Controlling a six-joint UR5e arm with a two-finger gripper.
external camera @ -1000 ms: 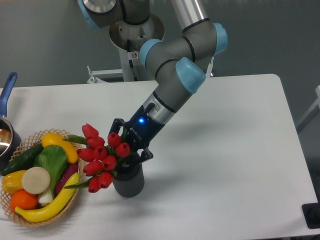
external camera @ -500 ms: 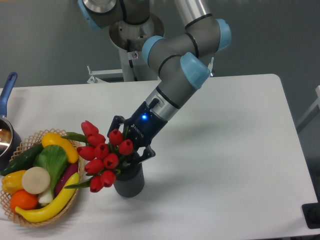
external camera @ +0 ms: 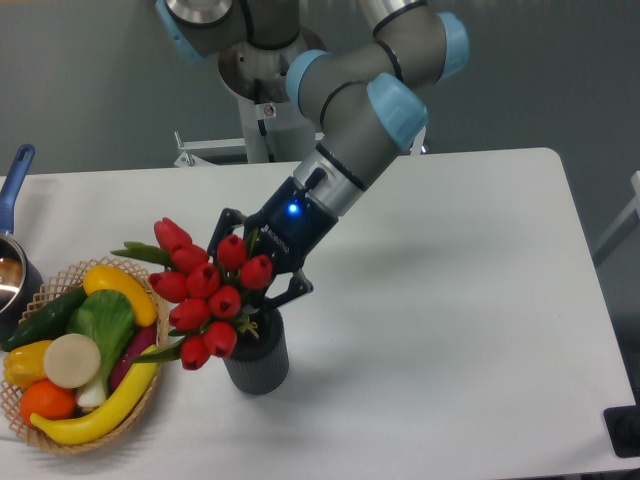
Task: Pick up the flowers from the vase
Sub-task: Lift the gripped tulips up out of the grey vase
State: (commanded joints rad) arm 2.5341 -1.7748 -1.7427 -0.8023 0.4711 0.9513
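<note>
The flowers (external camera: 205, 290) are a bunch of red tulip buds with green stems and leaves, leaning left over the vase. The vase (external camera: 258, 358) is small, dark grey and ribbed, standing on the white table. My gripper (external camera: 257, 267) reaches down from the upper right and is shut on the flowers' stems just above the vase's mouth. The stem ends are hidden, so I cannot tell whether they are still inside the neck.
A round wicker basket (external camera: 62, 442) of toy fruit and vegetables stands just left of the vase. A pot with a blue handle (external camera: 14, 180) is at the far left edge. The table's right edge (external camera: 585, 260) is far from the gripper.
My gripper has risen a little and moved up, carrying the flowers upward with it. The vase has stayed in place.
</note>
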